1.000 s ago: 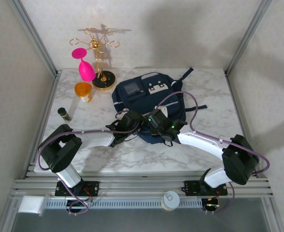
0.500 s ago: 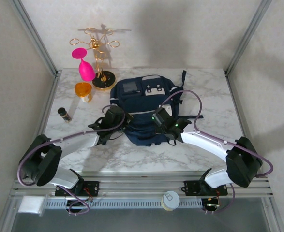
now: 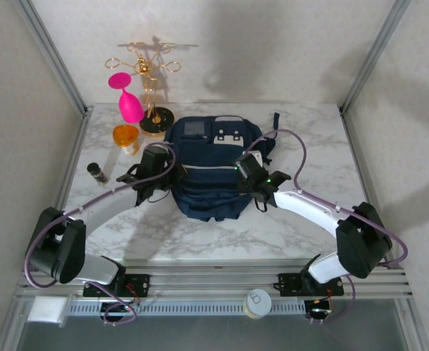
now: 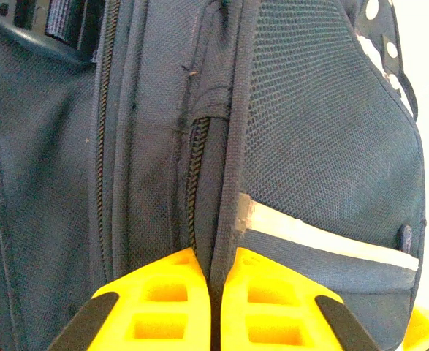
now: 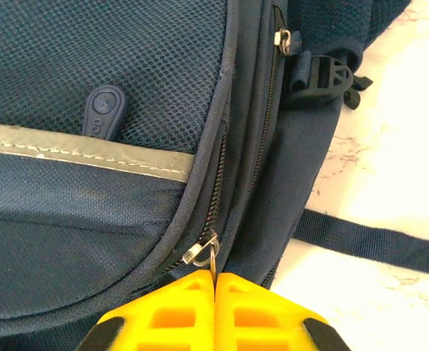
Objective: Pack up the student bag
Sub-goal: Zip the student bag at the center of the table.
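Top external view has the student bag (image 3: 213, 175) lying flat on the middle of the marble table (image 3: 316, 146), its grey and white patches toward the far edge and a dark strap trailing off its far right corner. The left jaws sit at the bag's left side and the right jaws at its right side. In the left wrist view the yellow fingers (image 4: 156, 292) are clenched on a raised piped seam of the bag, beside a mesh pocket with a pale trim stripe. In the right wrist view the yellow fingers (image 5: 163, 307) are pressed together, grasping the metal zipper pull (image 5: 203, 252) of the bag's side zipper. At the table's far left stand a gold rack (image 3: 150, 80) with a pink wine glass (image 3: 128, 102) at it, an orange cup (image 3: 126, 137) and, nearer, a small dark cylinder (image 3: 96, 172).
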Tool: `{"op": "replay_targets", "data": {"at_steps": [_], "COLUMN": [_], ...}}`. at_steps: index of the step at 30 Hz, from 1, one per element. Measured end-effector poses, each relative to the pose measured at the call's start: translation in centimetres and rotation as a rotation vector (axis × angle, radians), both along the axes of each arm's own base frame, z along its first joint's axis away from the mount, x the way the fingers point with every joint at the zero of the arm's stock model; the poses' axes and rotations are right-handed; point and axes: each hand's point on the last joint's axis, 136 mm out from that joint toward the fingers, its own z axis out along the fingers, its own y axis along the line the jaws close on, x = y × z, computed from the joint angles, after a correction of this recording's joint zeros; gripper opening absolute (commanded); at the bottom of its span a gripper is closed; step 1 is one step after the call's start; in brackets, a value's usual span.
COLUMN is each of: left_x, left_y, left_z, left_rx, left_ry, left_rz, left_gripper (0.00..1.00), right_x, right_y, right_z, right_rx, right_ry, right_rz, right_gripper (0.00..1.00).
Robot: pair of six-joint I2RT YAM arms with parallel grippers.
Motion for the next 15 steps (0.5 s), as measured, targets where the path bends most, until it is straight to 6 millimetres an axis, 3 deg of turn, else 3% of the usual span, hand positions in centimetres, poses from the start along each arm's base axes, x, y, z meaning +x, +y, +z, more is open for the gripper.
{"op": "replay_targets", "data": {"at_steps": [2, 7, 10, 15], "left_x": [0.2, -0.9, -3.0, -5.5], "left_y": [0.1, -0.5, -3.6, -9.4], "left_z": [0.5, 3.5, 4.8, 4.0], "left_rx": [0.006, -0.058, -0.179, -0.35], "left_ry": [-0.024, -0.093, -0.117, -0.055], "left_rz": [-0.01, 0.015, 0.002, -0.013], "left_gripper": [0.42, 0.57, 0.59, 0.58], "right_x": [0.1, 0.1, 0.0, 0.2], "right_y": [0.3, 0.3, 0.2, 0.4], "right_z": [0.3, 0.3, 0.1, 0.2], "right_rx": [-0.009, -0.03, -0.037, -0.031], "right_ry": [-0.017, -0.026, -0.023, -0.032], "right_rz": [0.026, 0.054, 0.064, 0.066], "right_gripper": [0.0, 0.0, 0.0, 0.0]}}
